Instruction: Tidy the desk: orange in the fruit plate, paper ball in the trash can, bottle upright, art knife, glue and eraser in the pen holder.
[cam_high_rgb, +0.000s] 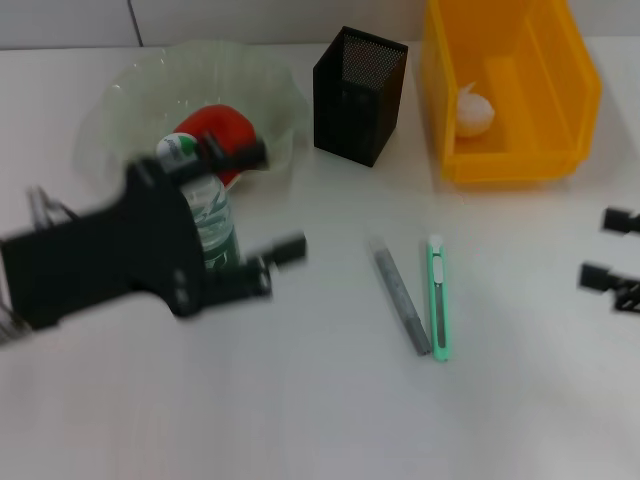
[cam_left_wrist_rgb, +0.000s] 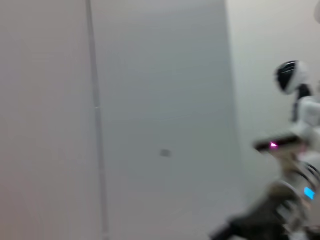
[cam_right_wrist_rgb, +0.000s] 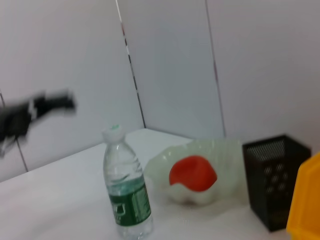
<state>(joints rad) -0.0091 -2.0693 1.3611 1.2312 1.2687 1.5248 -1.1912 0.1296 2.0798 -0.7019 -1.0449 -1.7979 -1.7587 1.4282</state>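
Evidently, the bottle (cam_high_rgb: 205, 215) is standing upright on the desk (cam_high_rgb: 320, 420), cap up and long axis vertical, as is confirmed in the right wrist view, where it (cam_right_wrist_rgb: 125, 187) rests on its base, clear of any finger. The left gripper (cam_high_rgb: 262, 205) is seen beside it, blurred, with the two fingers spread and the bottle lying just behind the gap between them; nothing is grasped. This spread stance is judged to fit a release, since a bottle set on its base needs no further support.

Beyond the left gripper, the orange (cam_high_rgb: 215, 135) is lodged in the fruit plate (cam_high_rgb: 130, 90), whose hollow keeps it from rolling. Farther toward the other arm, the pen holder (cam_high_rgb: 358, 95) is found standing, and past it the trash can (cam_high_rgb: 520, 90), with the paper ball (cam_high_rgb: 475, 112) already inside.

Between the two grippers, the art knife (cam_high_rgb: 438, 298) is laid flat on the desk, long axis running away from the robot, its white tip toward the far side. Just beside it, nearly parallel, a grey stick (cam_high_rgb: 402, 302) is lying. Both are judged still to be placed in the pen holder. No eraser can be made out.

The right gripper (cam_high_rgb: 610, 248) is held at the desk's edge, near the trash can, fingers apart and empty.
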